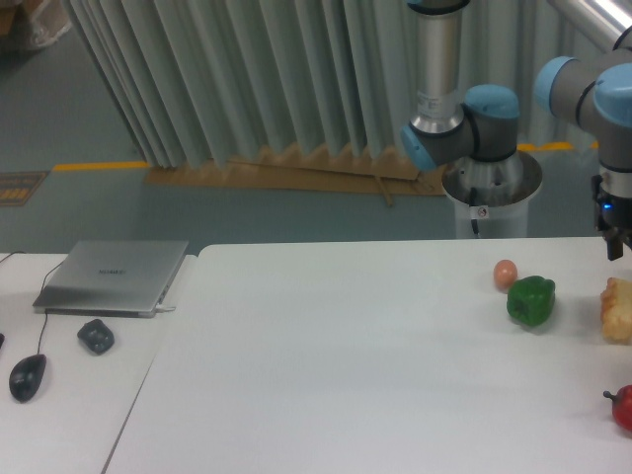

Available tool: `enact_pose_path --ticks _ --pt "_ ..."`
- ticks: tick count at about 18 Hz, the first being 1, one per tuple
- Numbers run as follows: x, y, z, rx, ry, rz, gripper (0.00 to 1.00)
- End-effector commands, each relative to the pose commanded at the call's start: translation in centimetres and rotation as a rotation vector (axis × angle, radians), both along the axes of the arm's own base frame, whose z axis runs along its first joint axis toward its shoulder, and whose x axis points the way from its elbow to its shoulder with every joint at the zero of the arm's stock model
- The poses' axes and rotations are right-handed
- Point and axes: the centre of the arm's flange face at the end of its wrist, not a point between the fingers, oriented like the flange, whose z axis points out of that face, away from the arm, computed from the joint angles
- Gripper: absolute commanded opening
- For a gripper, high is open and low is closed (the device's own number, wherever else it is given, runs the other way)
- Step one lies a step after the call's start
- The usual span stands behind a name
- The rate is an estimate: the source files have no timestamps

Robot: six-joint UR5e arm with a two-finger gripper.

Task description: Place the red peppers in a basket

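The red pepper lies at the table's front right corner, half cut off by the frame edge, its dark stem pointing left. No basket is in view. My gripper hangs at the right edge of the view, above a tan bread-like lump and well above and behind the red pepper. Only the gripper's left side shows, so how its fingers stand is hidden. Nothing is seen held in it.
A green bell pepper and a small orange-pink ball sit left of the tan lump. The arm's base stands behind the table. A laptop, a dark lump and a mouse are on the left desk.
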Motion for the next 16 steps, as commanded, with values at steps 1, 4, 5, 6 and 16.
enact_pose_path --ticks 1,4,5,6,16 --pt "0.6 1.1 -1.3 -0.016 -0.013 -0.016 1.00" --pt "0.8 1.5 -2.0 -0.004 -0.027 -0.015 1.00" --pt "0.8 1.6 -2.2 -0.004 -0.028 -0.017 1.00" --pt "1.0 2.0 -2.5 -0.007 -0.032 -0.020 1.00" --pt "0.3 2.2 -3.5 -0.016 -0.045 -0.004 1.00"
